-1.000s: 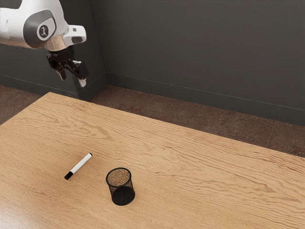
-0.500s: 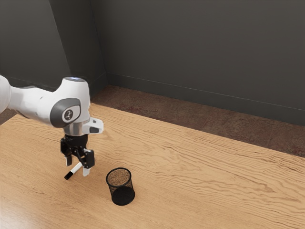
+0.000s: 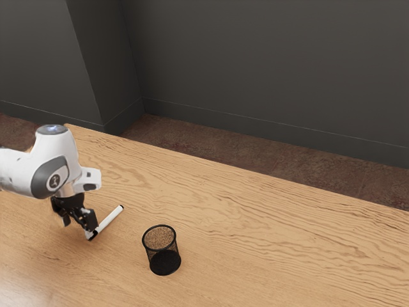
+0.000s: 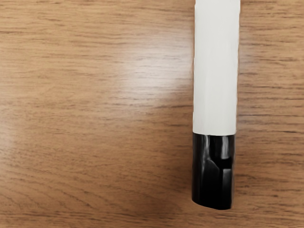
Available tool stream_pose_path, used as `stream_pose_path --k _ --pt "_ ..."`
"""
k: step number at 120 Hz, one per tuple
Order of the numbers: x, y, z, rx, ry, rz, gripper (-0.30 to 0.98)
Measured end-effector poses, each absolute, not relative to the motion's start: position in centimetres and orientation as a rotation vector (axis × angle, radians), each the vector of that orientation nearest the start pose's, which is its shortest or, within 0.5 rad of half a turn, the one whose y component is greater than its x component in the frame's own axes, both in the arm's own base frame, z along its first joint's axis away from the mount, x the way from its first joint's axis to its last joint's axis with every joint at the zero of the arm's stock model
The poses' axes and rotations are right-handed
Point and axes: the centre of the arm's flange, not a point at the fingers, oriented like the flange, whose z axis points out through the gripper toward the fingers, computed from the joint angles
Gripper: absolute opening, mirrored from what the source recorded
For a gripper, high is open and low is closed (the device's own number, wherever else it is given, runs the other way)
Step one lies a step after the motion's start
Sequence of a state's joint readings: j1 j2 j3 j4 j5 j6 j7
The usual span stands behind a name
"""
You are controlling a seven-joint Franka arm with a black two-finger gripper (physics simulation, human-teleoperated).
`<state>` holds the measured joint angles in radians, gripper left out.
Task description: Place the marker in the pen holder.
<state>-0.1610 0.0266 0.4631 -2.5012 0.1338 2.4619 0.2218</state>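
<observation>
Plainly open, grips nothing, low above wavy-grained wood.
In the exterior view, holds the black gripper [image 3: 77,228] with parted fingers near the capped end of the slim white marker [image 3: 110,218], flat on the table [image 3: 255,224]; cannot tell of any touch there; shows the pen holder [image 3: 162,256], a round, dark mesh cup, upright to the marker's right. In the wrist view, shows smooth white barrel and glossy black cap across streaky brown grain.

Since 1 second ago, the pincer [image 3: 77,229] has come down near the marker's [image 3: 110,219] black end.
</observation>
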Motion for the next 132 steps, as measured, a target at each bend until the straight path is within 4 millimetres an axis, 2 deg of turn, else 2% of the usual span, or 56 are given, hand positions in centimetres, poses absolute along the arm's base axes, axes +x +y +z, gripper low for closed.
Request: stream_pose_path --k 20,33,44,61,68,96,132 --pt "45.5 8.1 27.0 -3.042 0.289 0.043 0.67" --pt "45.9 6.5 27.0 -3.029 0.373 0.014 0.67" --pt "45.9 7.1 26.9 -3.027 0.370 0.004 0.67" --pt "45.3 10.5 26.3 -3.032 0.282 0.013 0.67" --pt "45.1 11.3 26.2 -3.033 0.262 0.013 0.67" --pt "45.6 10.1 25.8 -3.026 0.320 -0.002 0.67" --pt "44.0 11.4 24.9 -3.077 0.200 0.025 0.67"
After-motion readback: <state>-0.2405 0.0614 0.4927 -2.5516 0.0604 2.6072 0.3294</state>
